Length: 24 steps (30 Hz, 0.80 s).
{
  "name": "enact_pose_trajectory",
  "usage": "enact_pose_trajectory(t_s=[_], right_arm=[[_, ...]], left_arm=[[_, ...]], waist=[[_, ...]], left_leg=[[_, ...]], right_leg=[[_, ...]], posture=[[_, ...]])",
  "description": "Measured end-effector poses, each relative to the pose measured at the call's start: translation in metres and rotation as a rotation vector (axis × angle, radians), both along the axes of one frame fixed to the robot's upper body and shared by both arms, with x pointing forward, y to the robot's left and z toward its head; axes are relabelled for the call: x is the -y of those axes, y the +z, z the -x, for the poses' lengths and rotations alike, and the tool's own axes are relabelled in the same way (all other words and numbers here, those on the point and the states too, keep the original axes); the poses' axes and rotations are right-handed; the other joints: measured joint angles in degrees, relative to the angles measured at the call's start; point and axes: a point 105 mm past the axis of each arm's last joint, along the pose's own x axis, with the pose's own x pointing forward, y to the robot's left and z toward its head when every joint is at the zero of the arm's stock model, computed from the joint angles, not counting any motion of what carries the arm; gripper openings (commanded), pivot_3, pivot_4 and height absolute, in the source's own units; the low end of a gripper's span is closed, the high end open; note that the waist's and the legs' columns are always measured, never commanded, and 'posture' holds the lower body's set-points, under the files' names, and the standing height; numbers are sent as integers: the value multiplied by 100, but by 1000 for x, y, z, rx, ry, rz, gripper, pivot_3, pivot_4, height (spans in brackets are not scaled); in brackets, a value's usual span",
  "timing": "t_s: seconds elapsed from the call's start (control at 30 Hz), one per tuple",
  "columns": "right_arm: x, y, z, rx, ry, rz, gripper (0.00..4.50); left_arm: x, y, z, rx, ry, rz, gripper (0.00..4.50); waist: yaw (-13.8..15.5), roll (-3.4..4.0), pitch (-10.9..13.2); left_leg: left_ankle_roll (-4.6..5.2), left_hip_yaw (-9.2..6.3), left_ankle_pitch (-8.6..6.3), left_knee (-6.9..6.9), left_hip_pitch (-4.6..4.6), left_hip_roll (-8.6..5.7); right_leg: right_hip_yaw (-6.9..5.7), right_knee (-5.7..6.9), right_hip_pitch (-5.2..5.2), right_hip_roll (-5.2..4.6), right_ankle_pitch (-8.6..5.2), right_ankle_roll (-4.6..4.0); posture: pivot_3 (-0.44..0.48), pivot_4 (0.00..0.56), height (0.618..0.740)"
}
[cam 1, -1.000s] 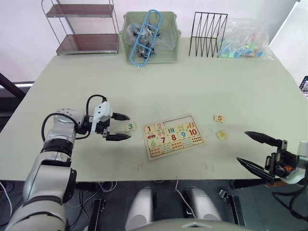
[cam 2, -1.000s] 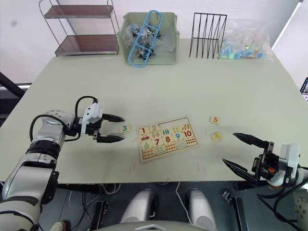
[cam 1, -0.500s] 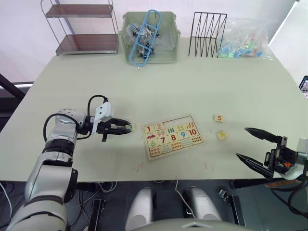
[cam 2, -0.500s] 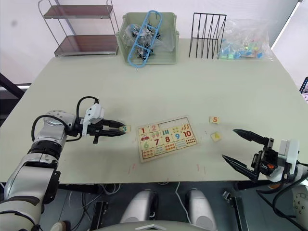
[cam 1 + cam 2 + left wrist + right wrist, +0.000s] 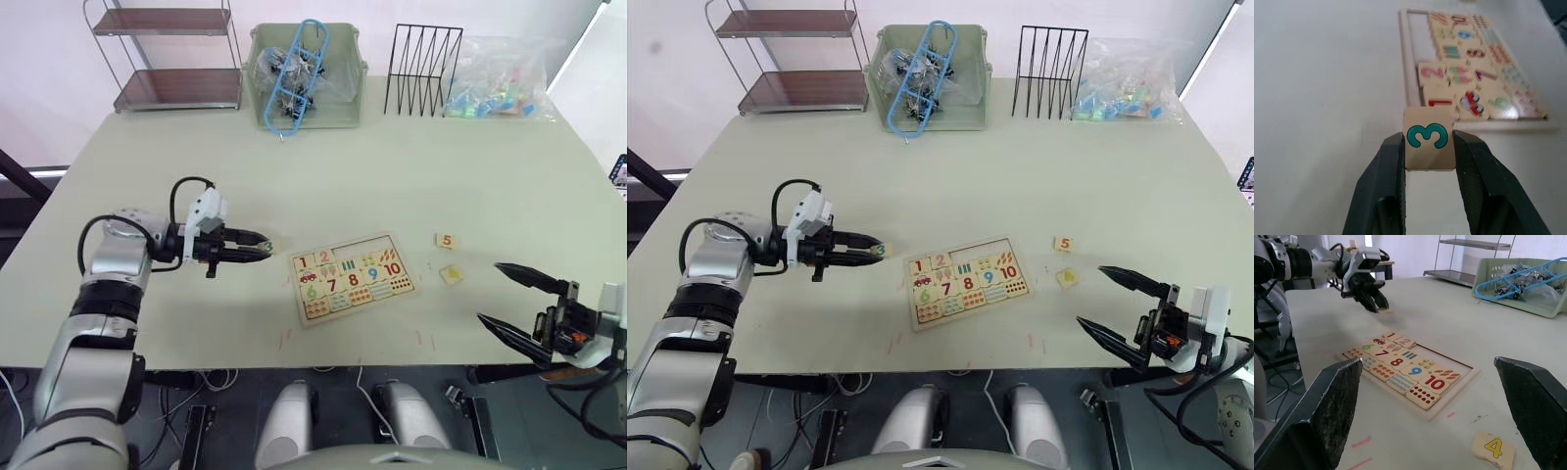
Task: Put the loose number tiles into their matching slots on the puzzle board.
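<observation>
So my left gripper (image 5: 1430, 147) is pinching the 3 tile (image 5: 1429, 145) by its two side edges, digit facing back toward my wrist camera (handy, since I can check its orientation from the wrist), and the tile looks lifted just off the table (image 5: 411, 166). It sits a little to the left of the puzzle board (image 5: 353, 276), which lies flat near the table's front edge. Red 1 and 2 are seated in the board's top row, and the empty recess (image 5: 362, 249) beside them is where I judge this tile belongs. My right gripper (image 5: 519, 305) hangs spread wide off the front right corner, holding nothing. The 5 tile (image 5: 446, 240) and 4 tile (image 5: 452, 275) lie loose on the table right of the board, near that hand, presumably its share.
</observation>
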Motion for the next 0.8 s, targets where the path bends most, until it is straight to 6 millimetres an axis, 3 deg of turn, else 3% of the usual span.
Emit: enact_pose_trajectory(t_s=[0.03, 0.17, 0.8], right_arm=[[1, -2, -1, -2, -8, -8, 4500], [-1, -2, -4, 14, -9, -6, 4500], [-6, -6, -6, 14, -60, -27, 4500]], left_arm=[[12, 15, 5, -6, -35, -1, 920], [30, 29, 6, 35, -39, -20, 920], [106, 39, -15, 69, -14, -86, 920]], waist=[[9, 1, 0], [5, 2, 0], [11, 2, 1]], left_leg=[[0, 1, 0, 0, 0, -1], [0, 1, 0, 0, 2, -1], [-1, 9, 1, 1, -1, -4]], right_leg=[[-1, 0, 0, 0, 0, 0], [3, 0, 0, 0, 0, 0], [2, 0, 0, 4, 0, 0]], posture=[[0, 150, 739], [0, 150, 739], [0, 150, 739]])
